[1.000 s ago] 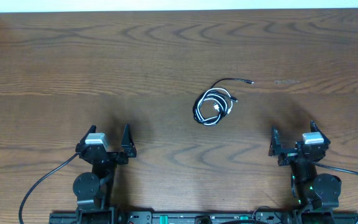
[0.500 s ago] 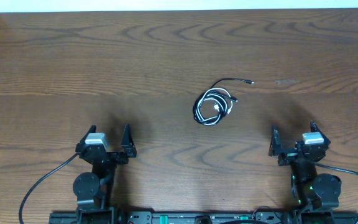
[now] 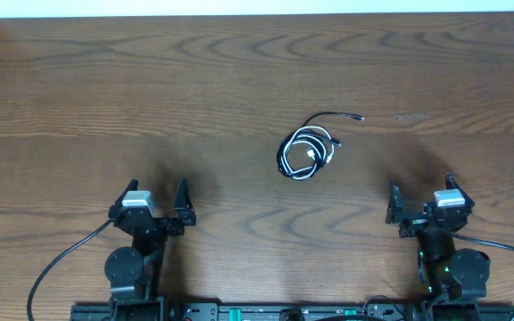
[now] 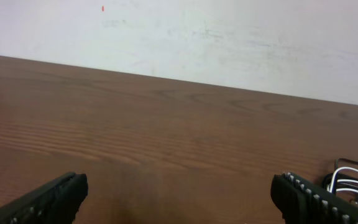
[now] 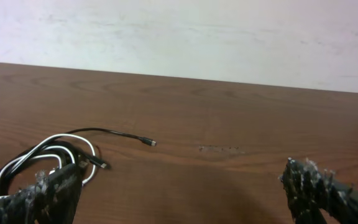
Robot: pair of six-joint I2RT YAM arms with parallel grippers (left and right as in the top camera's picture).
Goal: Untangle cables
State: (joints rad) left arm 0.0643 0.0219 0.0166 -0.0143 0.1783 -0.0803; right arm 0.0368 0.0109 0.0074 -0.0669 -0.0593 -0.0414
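Two cables (image 3: 307,152), black and white, coiled together on bench (image 3: 150,89), right of centre; left gripper (image 3: 158,185) and right gripper (image 3: 421,184) wide, empty, near side.

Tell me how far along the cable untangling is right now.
Done: nothing yet. The black and white cables lie coiled together in one bundle on the table, with only a black plug end trailing out. In hand: nothing; the left gripper and right gripper are both open, empty and well apart from the bundle. Left: the whole job, grasping the cords and pulling them apart.
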